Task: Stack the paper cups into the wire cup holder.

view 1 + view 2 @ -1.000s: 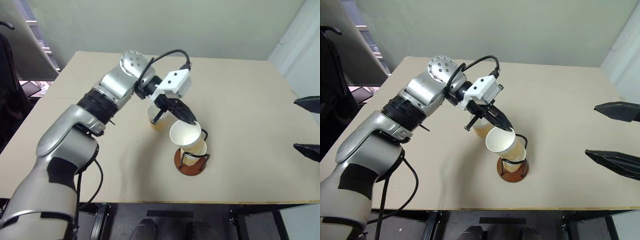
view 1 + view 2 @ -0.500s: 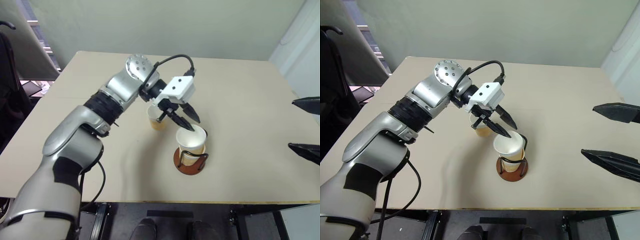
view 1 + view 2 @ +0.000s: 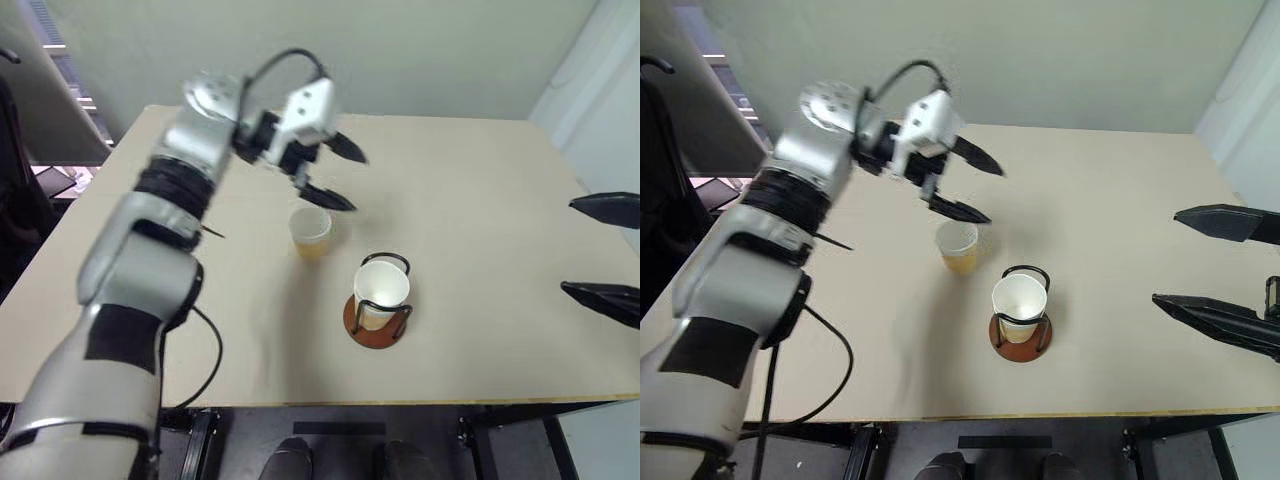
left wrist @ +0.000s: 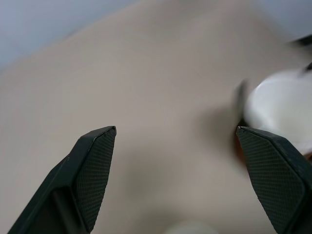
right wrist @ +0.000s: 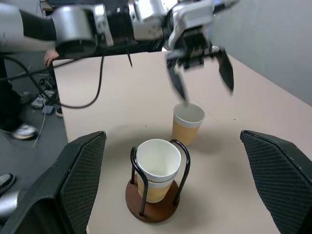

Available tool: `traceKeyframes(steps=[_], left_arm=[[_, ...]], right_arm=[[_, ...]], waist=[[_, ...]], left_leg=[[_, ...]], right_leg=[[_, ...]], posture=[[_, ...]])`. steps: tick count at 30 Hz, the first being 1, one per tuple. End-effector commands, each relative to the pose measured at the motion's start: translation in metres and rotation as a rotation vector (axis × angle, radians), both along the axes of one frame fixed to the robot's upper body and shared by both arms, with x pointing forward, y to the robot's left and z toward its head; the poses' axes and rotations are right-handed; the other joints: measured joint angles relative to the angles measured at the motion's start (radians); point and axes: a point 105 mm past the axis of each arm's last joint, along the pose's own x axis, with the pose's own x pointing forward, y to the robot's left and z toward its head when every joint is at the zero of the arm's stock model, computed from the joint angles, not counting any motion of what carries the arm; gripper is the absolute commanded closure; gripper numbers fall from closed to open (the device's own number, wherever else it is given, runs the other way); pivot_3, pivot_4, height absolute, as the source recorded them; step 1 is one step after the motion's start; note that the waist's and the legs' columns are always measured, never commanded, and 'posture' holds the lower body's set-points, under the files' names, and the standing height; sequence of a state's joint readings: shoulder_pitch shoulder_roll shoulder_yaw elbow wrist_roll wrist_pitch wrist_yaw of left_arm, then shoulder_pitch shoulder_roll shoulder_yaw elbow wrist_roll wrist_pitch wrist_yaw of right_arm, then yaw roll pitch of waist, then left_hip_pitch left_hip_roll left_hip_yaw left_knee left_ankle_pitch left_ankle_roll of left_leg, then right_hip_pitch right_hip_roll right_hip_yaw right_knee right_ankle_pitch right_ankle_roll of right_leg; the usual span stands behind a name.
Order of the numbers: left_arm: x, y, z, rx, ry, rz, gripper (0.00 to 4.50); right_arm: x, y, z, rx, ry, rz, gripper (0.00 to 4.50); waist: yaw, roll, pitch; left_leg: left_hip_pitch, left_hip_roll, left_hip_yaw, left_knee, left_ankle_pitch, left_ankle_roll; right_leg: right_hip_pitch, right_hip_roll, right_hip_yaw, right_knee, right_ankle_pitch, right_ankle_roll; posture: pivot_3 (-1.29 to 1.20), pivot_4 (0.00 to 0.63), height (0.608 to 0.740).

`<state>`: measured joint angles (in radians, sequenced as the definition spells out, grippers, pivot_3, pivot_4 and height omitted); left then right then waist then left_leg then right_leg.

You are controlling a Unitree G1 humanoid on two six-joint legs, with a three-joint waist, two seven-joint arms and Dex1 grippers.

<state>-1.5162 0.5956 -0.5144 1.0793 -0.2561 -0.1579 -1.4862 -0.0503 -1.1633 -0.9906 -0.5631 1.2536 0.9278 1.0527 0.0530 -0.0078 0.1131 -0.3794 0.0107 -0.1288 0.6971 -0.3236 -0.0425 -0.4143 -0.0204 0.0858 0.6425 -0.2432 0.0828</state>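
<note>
Left end effector (image 3: 970, 185) open above loose cup (image 3: 958, 247), right end effector (image 3: 1215, 265) open

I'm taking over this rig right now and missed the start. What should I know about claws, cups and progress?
Left claw: open, empty, above the loose paper cup.
Right claw: open, empty, off at the table's right side.
Wire cup holder: near the front edge, with two nested paper cups seated upright between its loops.
Done: those two cups are stacked in the holder.
Left: the loose cup, upright just behind the holder, not yet stacked.
</note>
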Motion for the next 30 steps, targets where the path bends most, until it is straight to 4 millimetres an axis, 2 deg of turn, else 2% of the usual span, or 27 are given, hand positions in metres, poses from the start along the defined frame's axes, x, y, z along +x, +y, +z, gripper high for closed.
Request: traceKeyframes(steps=[1, 6, 10, 22, 24, 26, 30], left_arm=[[0.012, 0.019, -0.003, 0.027, -0.013, 0.121, 0.27], [0.022, 0.026, -0.025, 0.066, 0.026, 0.206, 0.27], [0.027, 0.016, -0.039, 0.052, 0.064, 0.228, 0.27], [0.039, 0.010, -0.076, 0.147, 0.063, 0.321, 0.27], [0.039, 0.009, -0.078, 0.144, 0.067, 0.320, 0.63], [0.039, 0.008, -0.078, 0.142, 0.067, 0.319, 1.19], [0.038, 0.007, -0.077, 0.142, 0.068, 0.314, 2.72]], right_arm=[[0.004, 0.001, 0.004, -0.018, -0.033, 0.017, 0.00], [0.007, 0.003, 0.003, -0.022, -0.041, 0.028, 0.00], [0.006, 0.003, 0.002, -0.030, -0.041, 0.022, 0.00], [0.002, 0.006, -0.003, -0.035, -0.029, 0.002, 0.00], [0.002, 0.005, -0.003, -0.037, -0.028, -0.005, 0.00], [0.001, 0.004, -0.003, -0.040, -0.028, -0.011, 0.00], [0.002, 0.003, -0.003, -0.046, -0.029, -0.017, 0.00]], waist=[[0.002, -0.001, 0.000], [0.022, -0.001, 0.001], [0.024, -0.002, 0.001], [0.021, -0.002, 0.001], [0.021, -0.002, 0.001], [0.022, -0.002, 0.001], [0.022, -0.002, 0.001]], left_leg=[[0.000, 0.000, -0.001, 0.000, 0.000, 0.000], [-0.004, -0.005, -0.009, 0.002, 0.000, 0.001], [-0.005, -0.007, -0.003, 0.002, -0.001, 0.002], [-0.003, -0.008, 0.001, 0.003, -0.001, 0.003], [-0.003, -0.009, 0.002, 0.003, -0.001, 0.003], [-0.003, -0.010, 0.002, 0.003, -0.001, 0.003], [-0.003, -0.009, 0.002, 0.003, -0.001, 0.003]], right_leg=[[0.000, 0.000, 0.000, 0.000, 0.000, 0.001], [-0.001, -0.003, 0.000, -0.001, -0.001, 0.001], [-0.001, -0.004, -0.001, -0.002, -0.001, 0.003], [-0.001, -0.004, 0.001, -0.001, -0.001, 0.006], [-0.001, -0.003, 0.001, -0.001, -0.001, 0.006], [-0.001, -0.003, 0.000, -0.001, -0.001, 0.007], [-0.001, -0.004, 0.001, -0.001, -0.001, 0.007]], posture=[[0.00, 0.150, 0.740], [0.00, 0.150, 0.740], [0.00, 0.150, 0.740], [0.00, 0.150, 0.740], [0.00, 0.150, 0.740], [0.00, 0.150, 0.740], [0.00, 0.150, 0.740]])
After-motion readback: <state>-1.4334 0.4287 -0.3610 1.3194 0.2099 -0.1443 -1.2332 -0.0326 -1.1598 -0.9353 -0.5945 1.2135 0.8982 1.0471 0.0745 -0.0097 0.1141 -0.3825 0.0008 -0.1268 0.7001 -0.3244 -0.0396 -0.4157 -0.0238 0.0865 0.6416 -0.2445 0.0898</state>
